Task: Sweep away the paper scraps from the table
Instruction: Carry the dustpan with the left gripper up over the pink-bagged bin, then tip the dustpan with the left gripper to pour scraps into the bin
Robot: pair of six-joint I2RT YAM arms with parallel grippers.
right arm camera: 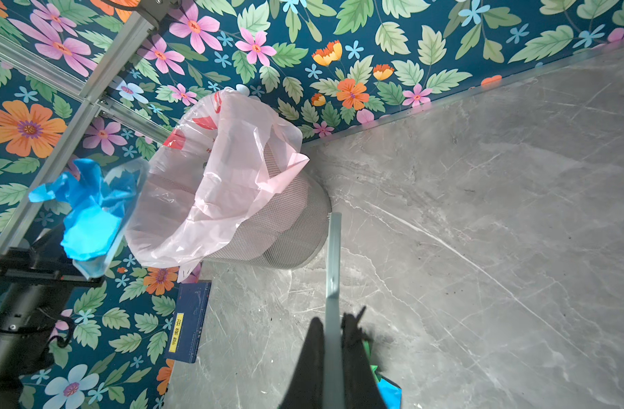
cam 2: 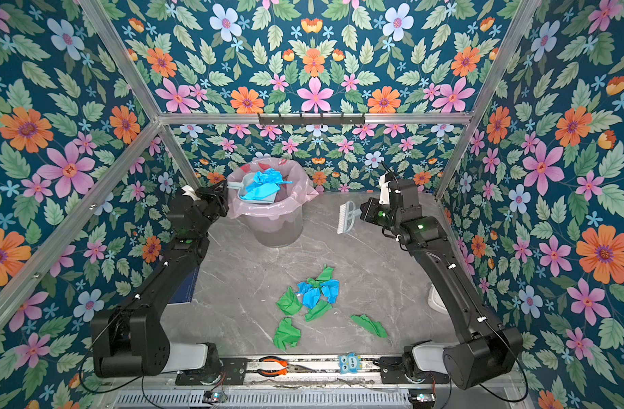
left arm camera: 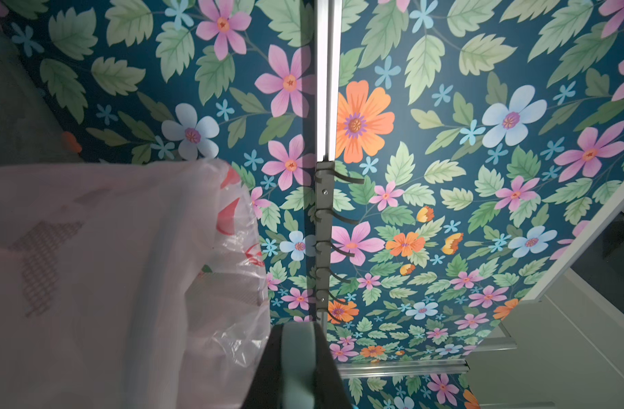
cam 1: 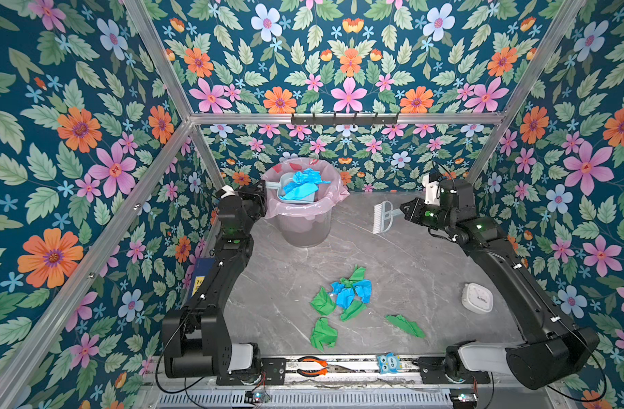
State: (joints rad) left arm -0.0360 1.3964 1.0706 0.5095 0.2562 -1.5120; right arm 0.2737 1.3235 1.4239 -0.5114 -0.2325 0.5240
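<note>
Paper scraps (cam 1: 345,294), crumpled green and blue, lie in a loose cluster on the front-middle of the counter (cam 1: 427,255). One green piece (cam 1: 406,325) lies apart to the right and another (cam 1: 322,334) lies nearest the front rail. None reaches a counter edge.

Further blue scraps (cam 1: 301,184) sit in a pale dustpan (cam 1: 285,186) poised over the mouth of a mesh waste bin (cam 1: 305,226) with a pink liner. The bin stands in the far left corner, close to the back wall. The left fingers (left arm camera: 264,375) are clamped tight on the dustpan's handle.

The right fingers (right arm camera: 310,364) are clamped tight on the handle of a hand brush (cam 1: 383,217), held at the far right with its bristles turned toward the bin. The bristles do not touch the counter.

Bare counter runs between bin, brush and cluster. Obstructions noted:
- A small white clock (cam 1: 477,297) sits near the right edge, beside the right arm.
- A dark blue board (cam 1: 199,279) stands against the left wall.
- Pliers (cam 1: 312,366) and a blue owl figure (cam 1: 388,363) lie on the front rail, off the counter.
</note>
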